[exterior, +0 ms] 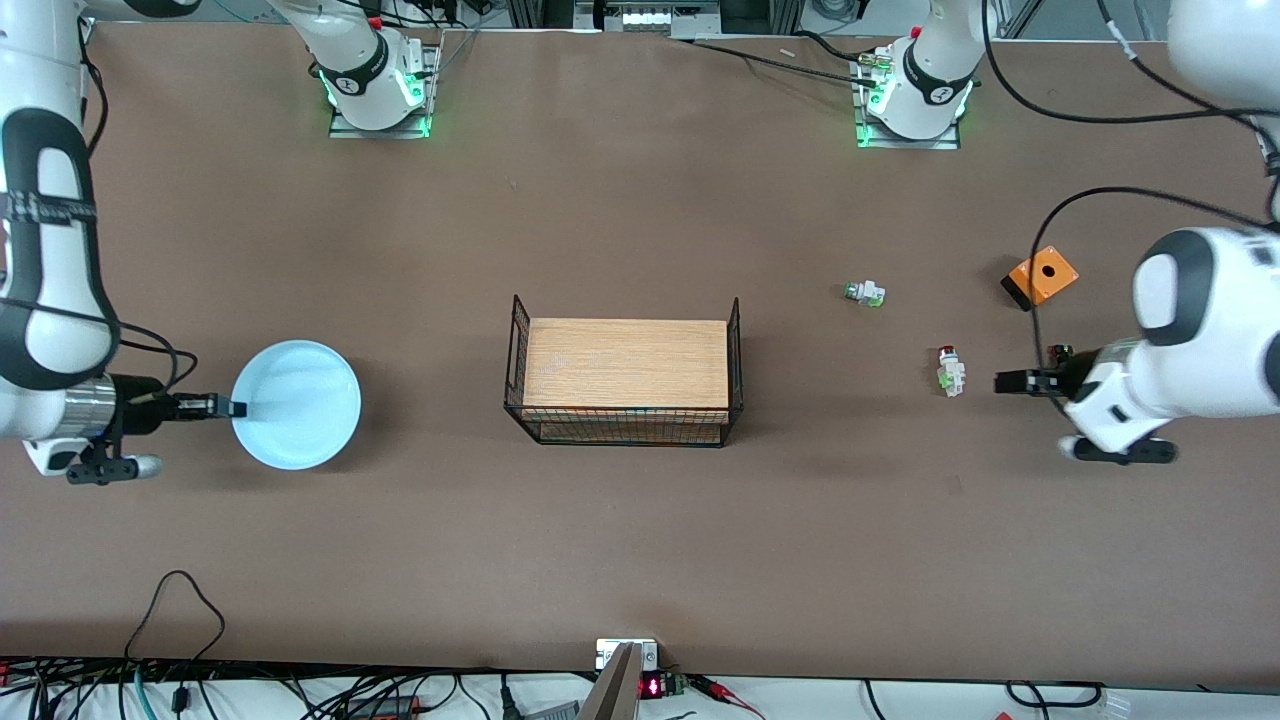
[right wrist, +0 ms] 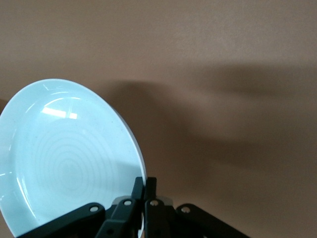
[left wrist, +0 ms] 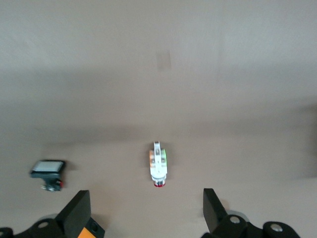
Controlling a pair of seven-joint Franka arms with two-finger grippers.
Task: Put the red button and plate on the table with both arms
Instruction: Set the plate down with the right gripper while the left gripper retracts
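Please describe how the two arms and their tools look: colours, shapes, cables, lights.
Both arms are glossy white with rounded segments and black joint bands. Their bases glow green. The left tool and the right tool have black fingers on white bodies. The right arm has a silver wrist ring. Black cables run along both arms.

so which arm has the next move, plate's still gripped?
Right. The right gripper is shut on the plate rim, so releasing it falls to that arm. The left gripper is open beside the red button, which lies free on the table.
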